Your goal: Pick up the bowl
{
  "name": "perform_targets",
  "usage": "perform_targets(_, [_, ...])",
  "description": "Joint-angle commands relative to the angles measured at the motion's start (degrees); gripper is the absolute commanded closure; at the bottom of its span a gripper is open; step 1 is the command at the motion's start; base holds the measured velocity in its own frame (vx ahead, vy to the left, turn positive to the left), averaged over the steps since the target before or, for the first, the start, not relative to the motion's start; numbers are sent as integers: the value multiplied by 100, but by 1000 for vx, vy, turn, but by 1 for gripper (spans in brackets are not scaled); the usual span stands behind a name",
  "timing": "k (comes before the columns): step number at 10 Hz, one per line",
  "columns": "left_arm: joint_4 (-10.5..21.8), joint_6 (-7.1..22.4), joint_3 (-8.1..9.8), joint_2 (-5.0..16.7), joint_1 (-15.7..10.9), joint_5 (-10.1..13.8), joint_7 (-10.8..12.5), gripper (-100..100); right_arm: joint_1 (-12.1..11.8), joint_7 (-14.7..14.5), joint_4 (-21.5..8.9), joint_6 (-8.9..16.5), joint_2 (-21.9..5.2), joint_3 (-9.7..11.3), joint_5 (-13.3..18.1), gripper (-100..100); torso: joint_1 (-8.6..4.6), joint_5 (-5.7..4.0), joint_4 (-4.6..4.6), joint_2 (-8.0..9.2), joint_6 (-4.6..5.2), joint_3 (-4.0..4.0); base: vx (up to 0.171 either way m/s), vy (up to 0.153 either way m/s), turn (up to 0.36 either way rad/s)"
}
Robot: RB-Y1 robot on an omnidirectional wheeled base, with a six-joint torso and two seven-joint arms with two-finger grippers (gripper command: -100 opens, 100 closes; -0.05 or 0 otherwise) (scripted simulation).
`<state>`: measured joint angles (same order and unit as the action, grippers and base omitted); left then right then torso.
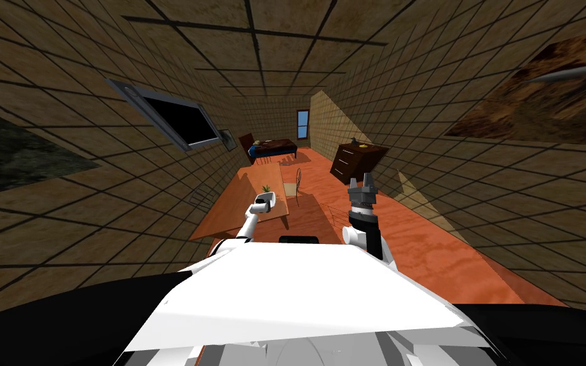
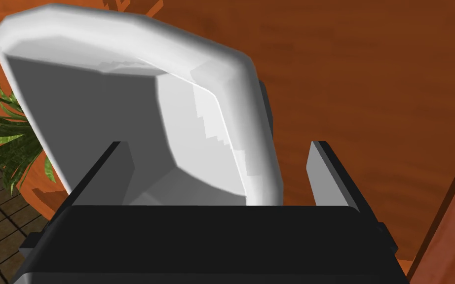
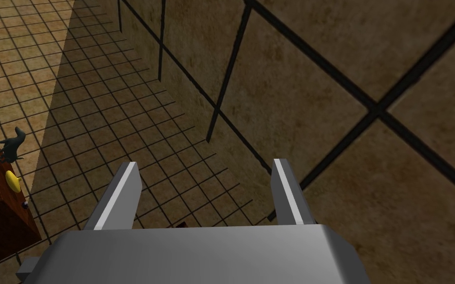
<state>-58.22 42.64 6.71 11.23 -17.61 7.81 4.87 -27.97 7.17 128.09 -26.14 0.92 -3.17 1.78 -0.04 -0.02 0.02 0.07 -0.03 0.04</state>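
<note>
The bowl (image 2: pixel 123 98) is white with a squared, rounded rim and sits on the long orange-brown wooden table (image 2: pixel 369 98). My left gripper (image 2: pixel 216 145) is open and straddles the bowl's near wall. One finger (image 2: pixel 115 172) stands over the bowl's inside and the other finger (image 2: pixel 327 172) is outside the rim, with a small gap to it. From the head, the bowl (image 1: pixel 270 197) shows small at the left gripper (image 1: pixel 261 205) on the table (image 1: pixel 241 203). My right gripper (image 1: pixel 363 183) is raised over the floor, open with nothing between its fingers (image 3: pixel 120 197).
A green potted plant (image 2: pixel 4 138) stands on the table just beyond the bowl. A chair stands by the table's right side. A dark dresser (image 1: pixel 356 160) stands by the right wall. A dark frame (image 1: pixel 180 121) hangs on the left wall.
</note>
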Motion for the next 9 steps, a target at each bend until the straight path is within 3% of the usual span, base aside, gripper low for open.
perform_targets(1, [286, -106, -38, 63, -210, 53, 26, -100, 0, 0, 0, 0, 0, 0, 0, 0, 0, 0, 0, 0, 0, 0, -53, -19, -24])
perform_targets(3, [524, -106, -38, 63, -210, 53, 26, -100, 0, 0, 0, 0, 0, 0, 0, 0, 0, 0, 1, 4, -2, 3, -20, -7, 0])
perform_targets(4, [724, -388, -110, 251, -480, 240, 36, -100, 0, 0, 0, 0, 0, 0, 0, 0, 2, 1, -1, -2, -2, -1, -49, -17, -41])
perform_targets(5, [838, -399, -110, 251, -614, 240, 36, -100, 0, 0, 0, 0, 0, 0, 0, 0, -1, -1, 2, 6, 0, 4, -55, -21, -22])
perform_targets(8, [1219, -399, -110, 251, -615, 240, 36, -100, -1, 0, 0, 0, 0, 0, 0, 0, 1, 1, -2, -5, -2, -3, -5, -4, 2])
perform_targets(9, [1483, -692, -183, 440, -934, 427, 47, -100, -1, 0, 0, 0, 0, 0, 0, 0, 4, 2, -3, -9, -2, -5, -41, -19, -32])
